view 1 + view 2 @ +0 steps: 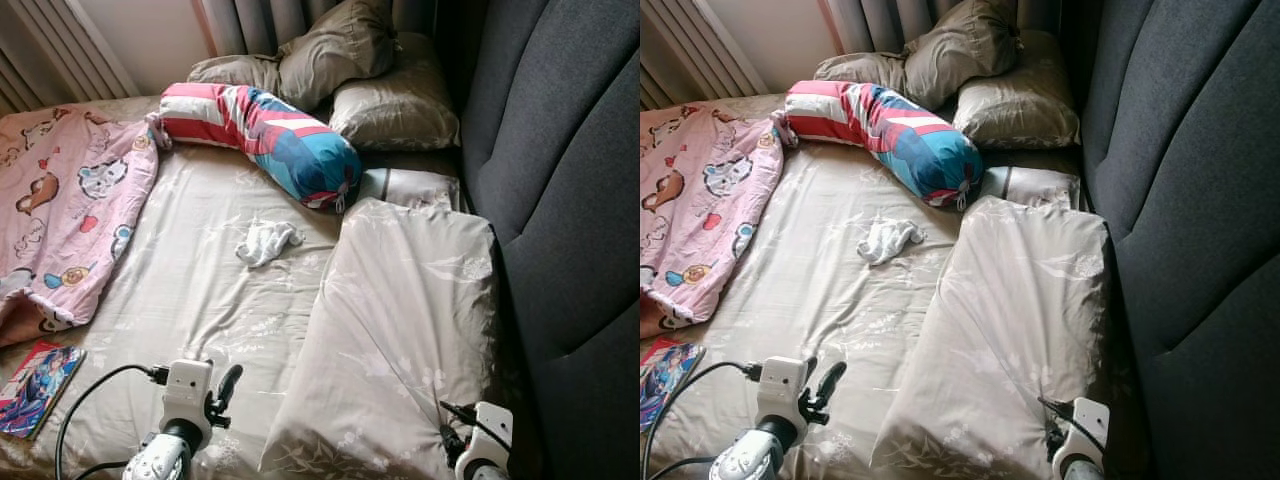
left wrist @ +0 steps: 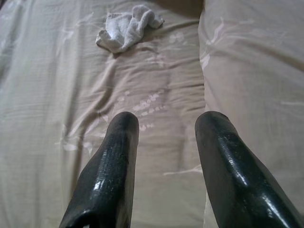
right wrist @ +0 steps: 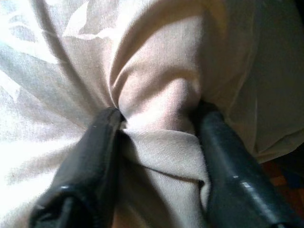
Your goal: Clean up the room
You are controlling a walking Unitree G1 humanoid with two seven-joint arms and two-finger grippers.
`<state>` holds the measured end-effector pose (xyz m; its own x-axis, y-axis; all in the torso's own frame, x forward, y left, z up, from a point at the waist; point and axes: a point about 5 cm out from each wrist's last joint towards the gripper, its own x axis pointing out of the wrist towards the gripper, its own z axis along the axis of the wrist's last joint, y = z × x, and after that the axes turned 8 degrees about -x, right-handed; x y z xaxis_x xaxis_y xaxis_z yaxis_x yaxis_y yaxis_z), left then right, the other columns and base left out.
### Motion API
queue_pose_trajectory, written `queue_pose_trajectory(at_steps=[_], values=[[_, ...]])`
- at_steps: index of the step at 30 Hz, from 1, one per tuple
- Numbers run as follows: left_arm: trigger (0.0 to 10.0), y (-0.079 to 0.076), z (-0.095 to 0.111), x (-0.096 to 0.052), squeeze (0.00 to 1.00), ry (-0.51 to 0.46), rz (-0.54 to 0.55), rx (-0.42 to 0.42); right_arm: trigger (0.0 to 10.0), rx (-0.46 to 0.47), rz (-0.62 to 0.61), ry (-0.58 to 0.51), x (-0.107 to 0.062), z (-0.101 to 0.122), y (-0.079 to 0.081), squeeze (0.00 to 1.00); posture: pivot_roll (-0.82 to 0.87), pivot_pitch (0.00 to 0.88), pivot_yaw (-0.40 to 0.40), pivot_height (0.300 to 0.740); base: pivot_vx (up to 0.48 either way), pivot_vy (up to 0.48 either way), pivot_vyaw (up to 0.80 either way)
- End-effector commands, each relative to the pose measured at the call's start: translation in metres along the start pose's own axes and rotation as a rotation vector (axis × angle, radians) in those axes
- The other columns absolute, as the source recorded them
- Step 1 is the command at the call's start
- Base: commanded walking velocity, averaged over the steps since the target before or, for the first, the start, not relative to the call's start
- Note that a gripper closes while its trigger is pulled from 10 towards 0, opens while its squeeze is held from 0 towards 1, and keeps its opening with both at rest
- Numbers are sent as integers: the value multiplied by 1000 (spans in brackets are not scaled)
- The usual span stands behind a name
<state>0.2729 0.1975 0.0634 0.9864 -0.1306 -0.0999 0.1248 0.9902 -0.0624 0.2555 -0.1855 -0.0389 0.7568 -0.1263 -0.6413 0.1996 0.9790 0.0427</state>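
Head view: a large beige pillow (image 1: 400, 340) lies along the bed's (image 1: 190, 300) headboard edge, a crumpled white cloth (image 1: 266, 242) mid-bed. Left wrist view: left gripper (image 2: 166, 128), fingers spread, hovers above the sheet. Right wrist view: right gripper (image 3: 159, 118) pinches a fold of pillow fabric.

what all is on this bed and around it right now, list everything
large beige floral pillow: 1, near side by headboard, pinched by right gripper
olive-beige pillows: 3, piled at far end
striped red, white and blue bolster: 1, in front of pile
small white crumpled cloth: 1, mid-sheet
pink cartoon-print blanket: 1, left side
colourful book: 1, near left edge
dark grey padded headboard: 1, right
left gripper: open, above sheet
right gripper: shut on pillow fabric
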Motion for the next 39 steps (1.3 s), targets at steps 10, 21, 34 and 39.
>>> queue_pose_trajectory(at_steps=[10,21,34,39], values=[[10000,0,-7,6,0,26,18,-10,0,-40,-100,58,-4,-14,-20,0,61,270,92,740,0,0,0],[10000,0,-4,17,0,7,38,-22,0,-105,-393,-296,-3,86,-70,0,20,243,70,740,0,0,0],[10000,-7,-6,25,0,-6,37,-42,6863,-155,-461,-496,-16,149,-82,0,-10,229,51,740,0,0,0],[10000,-5,-7,24,0,-3,41,-42,10000,-52,-264,-372,-3,115,-53,0,-2,233,52,740,0,0,0]])
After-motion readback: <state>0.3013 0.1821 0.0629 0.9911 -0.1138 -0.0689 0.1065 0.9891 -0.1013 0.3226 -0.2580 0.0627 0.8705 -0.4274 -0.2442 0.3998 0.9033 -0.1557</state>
